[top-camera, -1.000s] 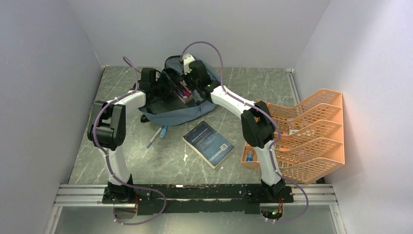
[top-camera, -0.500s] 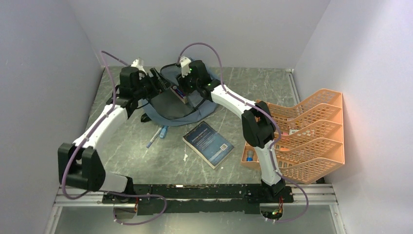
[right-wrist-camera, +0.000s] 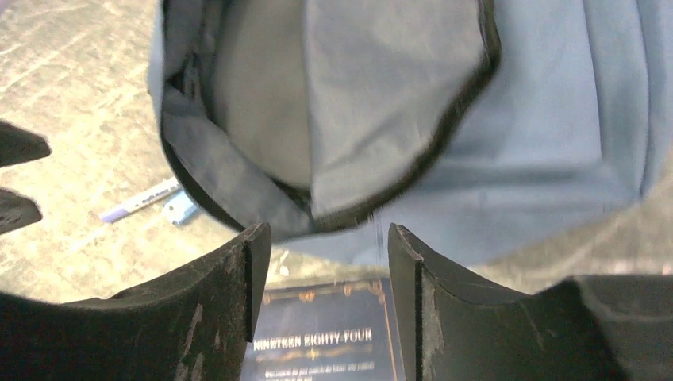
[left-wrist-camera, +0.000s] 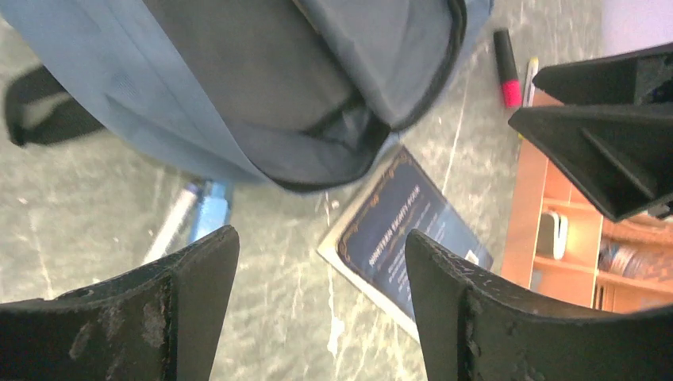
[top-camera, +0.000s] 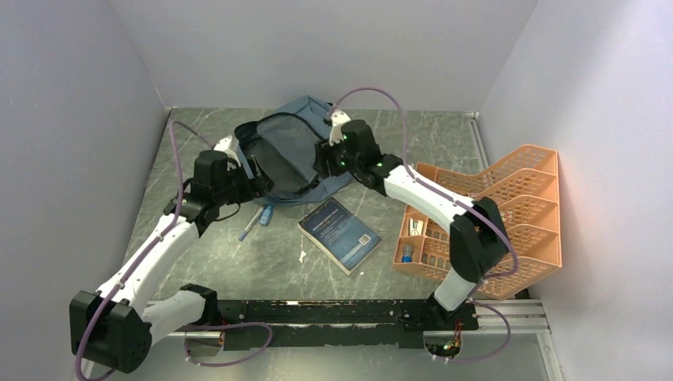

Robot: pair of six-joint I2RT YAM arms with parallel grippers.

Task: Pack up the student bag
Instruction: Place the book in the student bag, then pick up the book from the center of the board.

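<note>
The student bag point(top-camera: 295, 152), slate blue-grey, lies at the back of the table with its black-zipped mouth gaping wide; the grey lining shows inside point(left-wrist-camera: 262, 71) point(right-wrist-camera: 349, 103). My left gripper point(top-camera: 252, 187) point(left-wrist-camera: 321, 246) hangs open just off the bag's near-left edge, with nothing between its fingers. Over the bag's near-right edge my right gripper point(top-camera: 324, 162) point(right-wrist-camera: 327, 246) is open and empty too. A dark blue book point(top-camera: 340, 234) point(left-wrist-camera: 409, 230) point(right-wrist-camera: 321, 341) lies flat in front of the bag.
A blue-and-white pen and a small blue item point(top-camera: 258, 221) point(left-wrist-camera: 198, 213) point(right-wrist-camera: 143, 202) lie by the bag's near edge. An orange mesh tray organiser point(top-camera: 496, 222) point(left-wrist-camera: 548, 206) holding small items stands at the right. A pink highlighter point(left-wrist-camera: 505, 67) lies beside it.
Both arms have drawn back from the bag's mouth toward the near side. The right gripper has opened. The red-and-brown item seen at the bag's opening no longer shows.
</note>
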